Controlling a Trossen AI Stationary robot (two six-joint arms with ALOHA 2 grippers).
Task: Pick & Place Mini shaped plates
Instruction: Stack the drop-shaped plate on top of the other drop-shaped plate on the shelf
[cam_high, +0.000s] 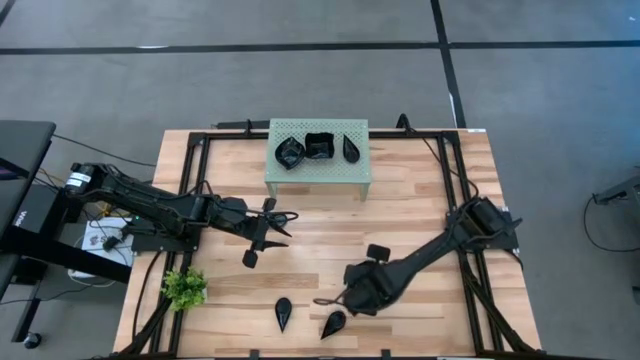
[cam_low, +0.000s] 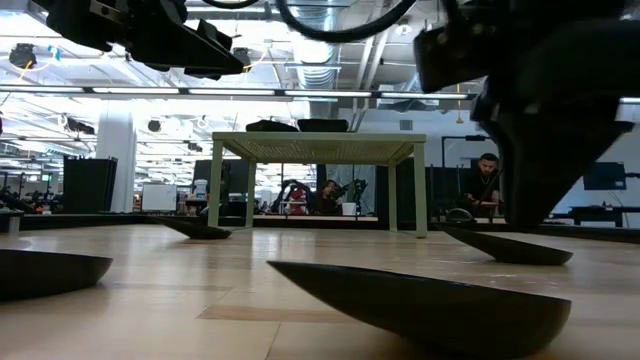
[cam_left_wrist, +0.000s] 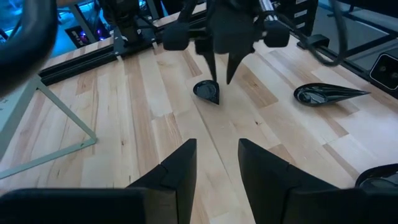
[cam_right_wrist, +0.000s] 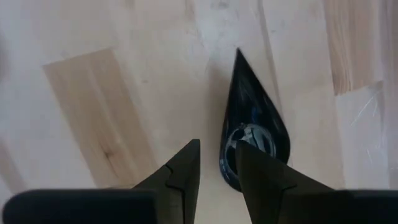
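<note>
Several glossy black mini shaped plates lie flat on the wooden table near its front edge. Among them are a teardrop and another. Three more sit on top of the mint-green rack. My right gripper points down, open, over the round end of a third teardrop plate. One fingertip stands over the plate's bowl and the other just outside its rim. The same plate shows under that gripper in the left wrist view. My left gripper hangs open above the table's left middle, holding nothing. My right gripper comes at the teardrop plate's round end from above, pointing down, its fingers either side of the rim there. Whether the fingertips touch the plate I cannot tell. The plate lies flat on the table.
A small green plant stands at the near left. Black frame rails run along the table's sides. Bare wood lies between the rack and the near plates. People sit in the room beyond the table.
</note>
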